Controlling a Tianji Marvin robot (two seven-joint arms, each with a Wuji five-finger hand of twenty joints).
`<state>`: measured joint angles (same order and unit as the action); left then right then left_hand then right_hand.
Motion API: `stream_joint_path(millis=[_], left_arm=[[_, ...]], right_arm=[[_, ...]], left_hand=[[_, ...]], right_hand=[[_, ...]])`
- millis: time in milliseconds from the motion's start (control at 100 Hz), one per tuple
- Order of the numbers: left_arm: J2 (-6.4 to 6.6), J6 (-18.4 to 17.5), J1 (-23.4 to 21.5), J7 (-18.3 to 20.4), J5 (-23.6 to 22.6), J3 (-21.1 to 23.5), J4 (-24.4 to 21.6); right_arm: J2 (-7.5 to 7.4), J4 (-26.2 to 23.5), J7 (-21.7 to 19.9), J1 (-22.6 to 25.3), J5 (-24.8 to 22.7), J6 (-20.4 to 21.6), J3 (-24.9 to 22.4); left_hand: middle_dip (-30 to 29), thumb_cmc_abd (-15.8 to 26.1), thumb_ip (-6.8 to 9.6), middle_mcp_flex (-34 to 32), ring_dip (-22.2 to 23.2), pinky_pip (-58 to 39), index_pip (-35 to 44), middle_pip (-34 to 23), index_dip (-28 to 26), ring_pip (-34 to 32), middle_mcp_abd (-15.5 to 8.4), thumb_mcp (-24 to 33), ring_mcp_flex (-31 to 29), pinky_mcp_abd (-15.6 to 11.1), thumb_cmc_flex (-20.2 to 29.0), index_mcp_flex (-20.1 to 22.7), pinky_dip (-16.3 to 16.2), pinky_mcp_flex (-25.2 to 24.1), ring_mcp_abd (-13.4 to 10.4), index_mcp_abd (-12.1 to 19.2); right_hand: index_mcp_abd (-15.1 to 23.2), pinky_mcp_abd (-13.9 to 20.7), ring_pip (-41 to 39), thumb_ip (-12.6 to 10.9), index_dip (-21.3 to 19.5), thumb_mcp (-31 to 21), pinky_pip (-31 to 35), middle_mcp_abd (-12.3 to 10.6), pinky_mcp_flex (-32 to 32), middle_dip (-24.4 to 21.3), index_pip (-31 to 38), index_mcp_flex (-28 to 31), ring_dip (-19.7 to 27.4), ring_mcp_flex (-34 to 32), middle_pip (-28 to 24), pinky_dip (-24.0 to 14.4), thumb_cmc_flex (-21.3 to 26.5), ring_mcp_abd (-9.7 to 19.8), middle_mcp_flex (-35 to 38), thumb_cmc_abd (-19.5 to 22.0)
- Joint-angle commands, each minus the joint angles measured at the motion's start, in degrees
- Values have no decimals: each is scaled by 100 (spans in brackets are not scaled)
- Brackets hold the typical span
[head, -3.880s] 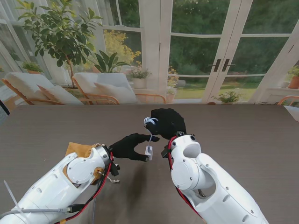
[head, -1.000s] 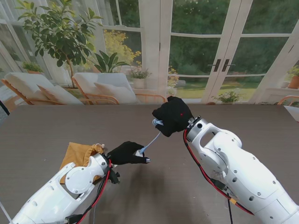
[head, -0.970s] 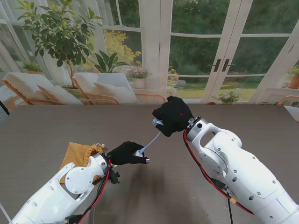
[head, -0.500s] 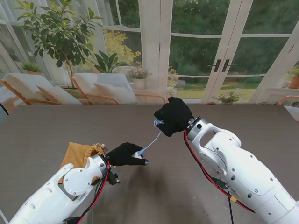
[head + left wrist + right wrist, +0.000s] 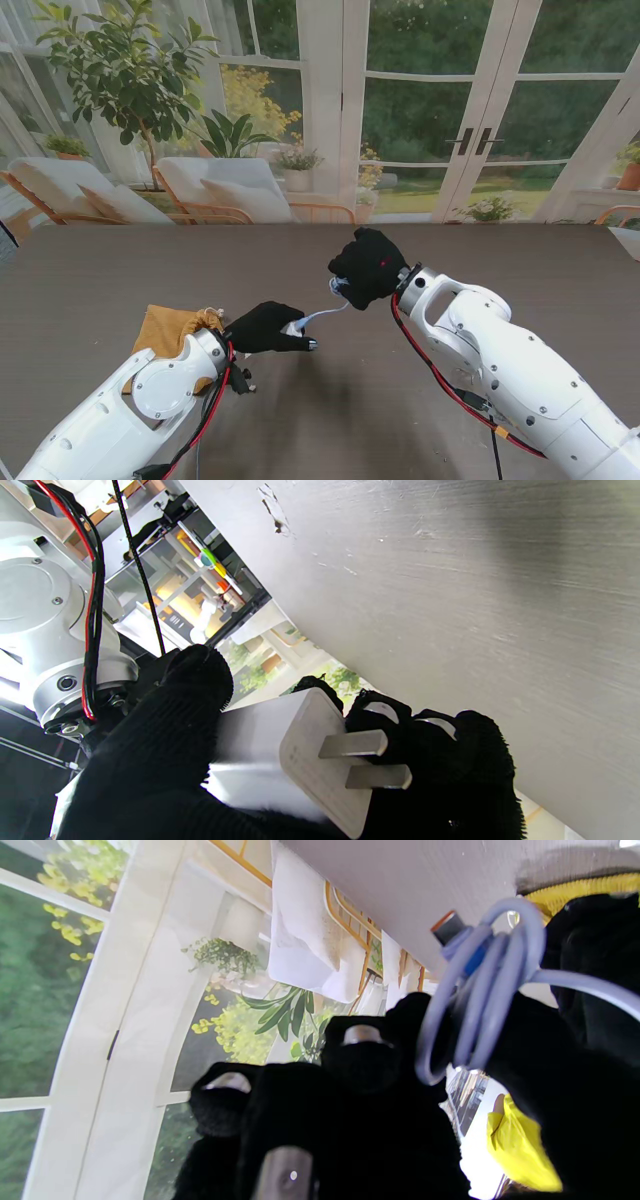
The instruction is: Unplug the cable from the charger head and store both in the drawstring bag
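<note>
We have our left robot hand closed around the charger head, prongs pointing out past the fingers, and our right robot hand clenched on the coiled cable. A short run of cable spans between them, so we judge it probably not yet unplugged, though the socket end is hidden. The drawstring bag lies on the counter at nine o'clock of the left robot hand, holding neither piece.
</note>
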<state>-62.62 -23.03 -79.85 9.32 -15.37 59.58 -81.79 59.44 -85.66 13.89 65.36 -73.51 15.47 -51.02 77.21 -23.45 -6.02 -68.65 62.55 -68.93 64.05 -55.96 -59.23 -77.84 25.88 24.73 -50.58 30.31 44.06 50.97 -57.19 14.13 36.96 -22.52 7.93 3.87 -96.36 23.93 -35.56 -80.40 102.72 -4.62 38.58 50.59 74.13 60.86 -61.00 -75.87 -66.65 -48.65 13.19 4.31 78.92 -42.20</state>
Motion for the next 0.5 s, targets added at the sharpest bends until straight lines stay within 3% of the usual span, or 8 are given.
stream_joint_path(millis=[0,210,330,440,490], left_arm=[[-3,-20,-12,85,-27,28,-79],[3,-37,-63,46,-117,78,-137],[1,-49,-89,11,-159,111,-160],[-4,-58,-95,-15,-168,122,-166],[-5,-66,-93,-22,-172,124,-166]], right_arm=[[-47,30,-35,-29,-109,61,40],[-87,10,-160,-57,-247,66,22],[-87,-51,-498,-22,-125,231,-83],[-81,-146,-913,43,33,225,-164],[-78,-150,-987,44,63,202,-160]], left_hand=[[295,1014,118,63,-32,-696,12,-254,25,-7,-154,678,-126,-330,305,591,-257,-85,126,136],[284,1022,114,73,-40,-689,-7,-220,52,22,-152,660,-110,-340,306,576,-223,-99,122,153],[279,1027,113,86,-45,-688,-11,-201,65,44,-153,650,-88,-347,311,563,-207,-112,120,161],[277,1033,112,96,-45,-687,-19,-190,77,52,-149,639,-80,-354,313,551,-197,-123,118,165],[277,1032,112,100,-45,-684,-22,-186,83,56,-150,637,-73,-358,316,546,-191,-135,116,165]], right_hand=[[-211,884,-292,-74,-113,-760,1212,652,3095,148,62,68,-25,-28,-493,-396,226,1732,415,-100],[-105,994,-284,-38,-165,-737,1240,546,3108,144,-20,-88,-11,-29,-501,-406,321,1788,410,-223],[-589,1098,-225,3,-196,-554,1234,435,3114,79,-85,-626,-2,-33,-375,-416,712,1935,410,-92],[-1065,1129,-232,-329,-101,709,1257,396,3121,35,-50,-1064,-34,-36,-303,-442,1171,1952,414,915],[-1076,1121,-277,-670,-60,893,1312,425,3129,66,-1,-988,-46,-35,-400,-463,1239,1928,412,907]])
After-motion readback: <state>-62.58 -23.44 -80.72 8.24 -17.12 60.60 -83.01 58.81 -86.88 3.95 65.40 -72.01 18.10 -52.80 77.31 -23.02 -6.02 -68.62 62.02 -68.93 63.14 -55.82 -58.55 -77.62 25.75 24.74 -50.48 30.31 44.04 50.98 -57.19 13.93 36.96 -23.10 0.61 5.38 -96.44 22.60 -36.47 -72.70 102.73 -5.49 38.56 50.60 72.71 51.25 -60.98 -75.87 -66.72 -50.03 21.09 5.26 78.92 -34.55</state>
